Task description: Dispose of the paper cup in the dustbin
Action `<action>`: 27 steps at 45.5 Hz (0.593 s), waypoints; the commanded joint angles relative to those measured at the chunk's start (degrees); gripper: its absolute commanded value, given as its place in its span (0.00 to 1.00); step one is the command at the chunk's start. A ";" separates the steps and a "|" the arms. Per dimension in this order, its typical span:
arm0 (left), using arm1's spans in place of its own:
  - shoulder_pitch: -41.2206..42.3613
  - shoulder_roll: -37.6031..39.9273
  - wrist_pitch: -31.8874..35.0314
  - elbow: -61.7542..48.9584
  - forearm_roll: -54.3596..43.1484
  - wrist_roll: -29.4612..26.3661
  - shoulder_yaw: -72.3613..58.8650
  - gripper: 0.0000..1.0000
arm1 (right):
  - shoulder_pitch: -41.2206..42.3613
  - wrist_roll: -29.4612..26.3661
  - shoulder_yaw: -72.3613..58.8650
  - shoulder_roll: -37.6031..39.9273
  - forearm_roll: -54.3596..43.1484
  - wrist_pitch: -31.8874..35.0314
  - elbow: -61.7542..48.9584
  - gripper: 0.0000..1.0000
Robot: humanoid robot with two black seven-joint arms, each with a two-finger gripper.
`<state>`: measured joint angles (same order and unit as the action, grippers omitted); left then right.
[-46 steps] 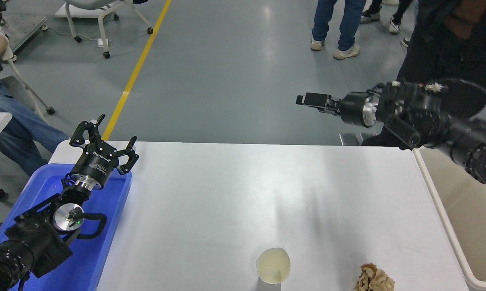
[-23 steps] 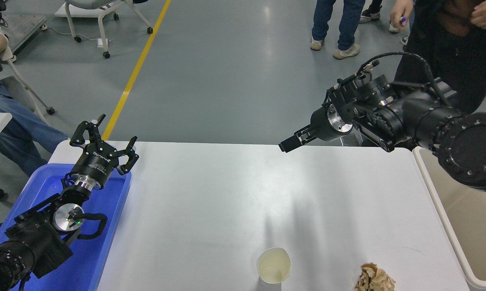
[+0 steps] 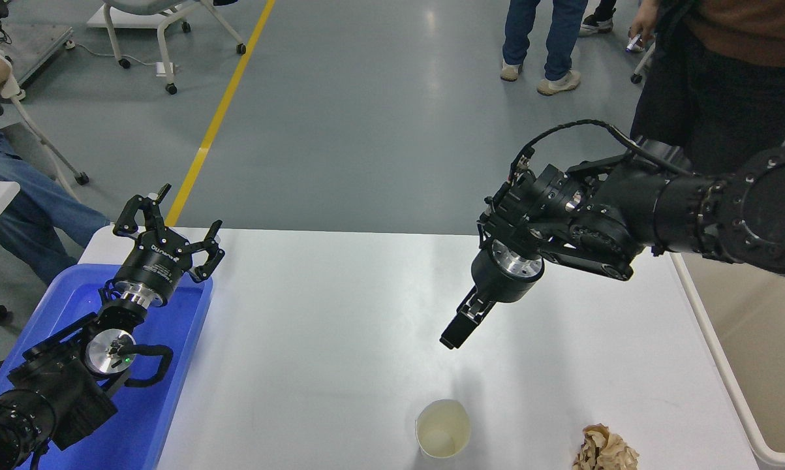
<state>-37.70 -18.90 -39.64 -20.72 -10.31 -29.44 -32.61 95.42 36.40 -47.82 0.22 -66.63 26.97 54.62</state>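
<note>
The paper cup (image 3: 442, 427) is small and white with a cream inside. It stands upright on the white table (image 3: 340, 313) near the front edge, right of centre. My right gripper (image 3: 453, 337) hangs above the table, angled down and to the left, a short way behind the cup and apart from it. It looks shut and empty. The beige dustbin (image 3: 714, 352) stands against the table's right edge, partly behind my right arm. My left gripper (image 3: 170, 222) is parked open over the blue tray at the lower left.
A crumpled brown-beige paper wad (image 3: 604, 449) lies at the front right, between the cup and the dustbin. A blue plastic tray (image 3: 170, 391) sits at the table's left end. People (image 3: 725, 85) stand beyond the far right corner, and a seated person is at the far left.
My right arm has swung from high beyond the table's far edge down and forward over the table, and the gripper now points down toward the cup. The left arm has not moved.
</note>
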 commanded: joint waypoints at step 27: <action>0.00 0.00 0.00 -0.02 0.03 0.00 0.00 1.00 | -10.69 -0.36 1.42 -0.22 -2.54 0.81 -3.91 0.99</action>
<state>-37.70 -18.90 -39.64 -20.71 -10.32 -29.44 -32.61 87.79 36.10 -46.46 0.01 -68.41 27.78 51.54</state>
